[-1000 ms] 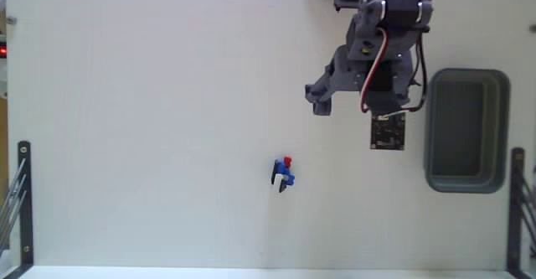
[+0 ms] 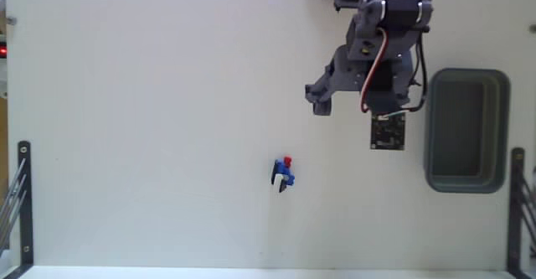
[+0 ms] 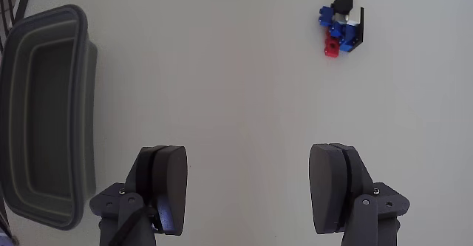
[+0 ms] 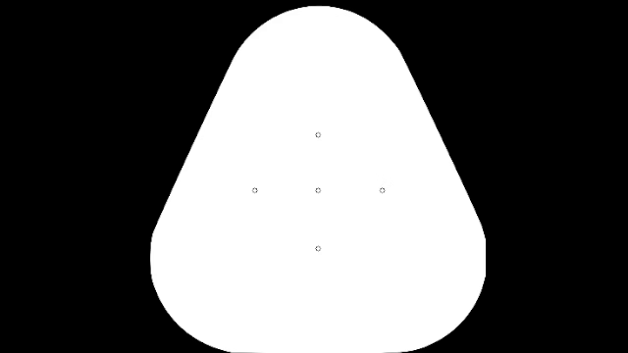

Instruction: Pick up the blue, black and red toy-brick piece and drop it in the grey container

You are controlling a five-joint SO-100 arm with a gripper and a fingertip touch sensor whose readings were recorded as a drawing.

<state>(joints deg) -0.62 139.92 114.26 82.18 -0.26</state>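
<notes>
The toy-brick piece [image 2: 284,173] is a tiny blue cluster with a red bit and a black bit, lying on the white table. In the wrist view the toy-brick piece [image 3: 341,24] shows at the upper right. The grey container [image 2: 466,130] sits at the right side of the fixed view; the wrist view shows the grey container [image 3: 46,113] at its left edge, with nothing in its hollow. My gripper [image 2: 356,100] hangs above the table between the two, up and to the right of the piece. In the wrist view the gripper [image 3: 247,178] is open with nothing between its fingers.
A small dark circuit board [image 2: 388,132] with wires hangs on the arm beside the container. Dark metal frames stand at the left edge [image 2: 23,199] and right edge [image 2: 517,204] of the fixed view. The table's front edge runs along the bottom.
</notes>
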